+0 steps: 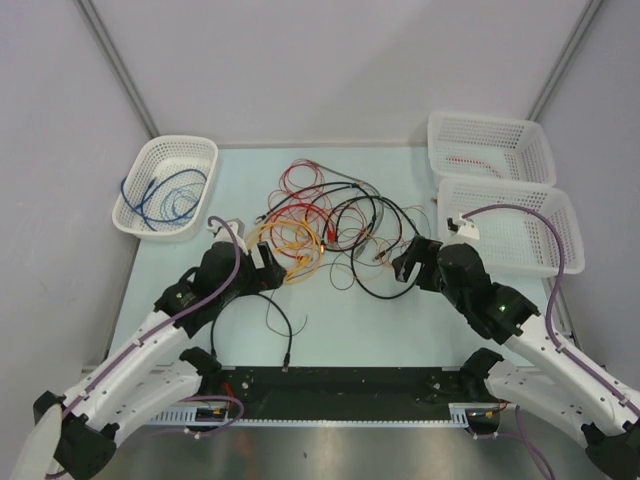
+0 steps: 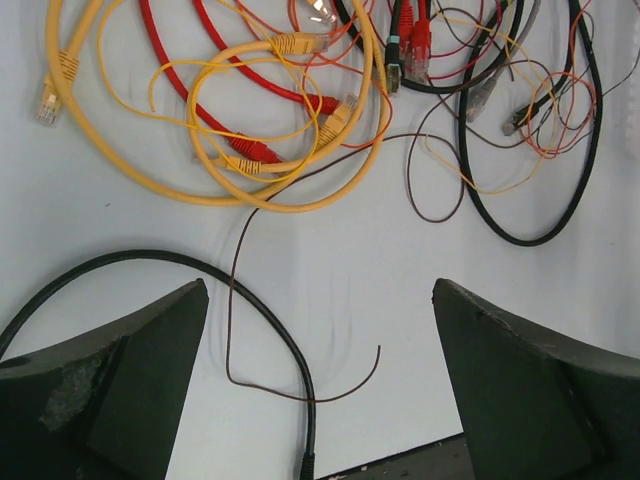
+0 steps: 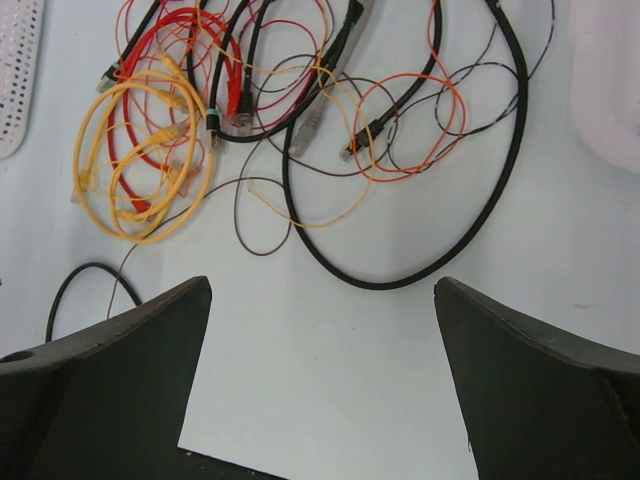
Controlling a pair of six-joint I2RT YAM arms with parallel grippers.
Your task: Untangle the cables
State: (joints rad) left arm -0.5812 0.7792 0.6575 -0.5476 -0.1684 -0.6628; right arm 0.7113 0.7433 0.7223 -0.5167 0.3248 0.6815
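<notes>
Left gripper (image 1: 268,268) and right gripper (image 1: 405,262) both hang released, jaws wide, holding nothing. The cables (image 1: 330,225) lie tangled just ahead, between them. I would first pull the big black loop (image 3: 395,284) before the right one, then the yellow coil (image 2: 205,197) before the left, pinching one strand only, not the thin brown wire (image 2: 230,320).

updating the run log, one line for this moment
cables: tangled, untouched | left jaws: open, empty | right jaws: open, empty
</notes>
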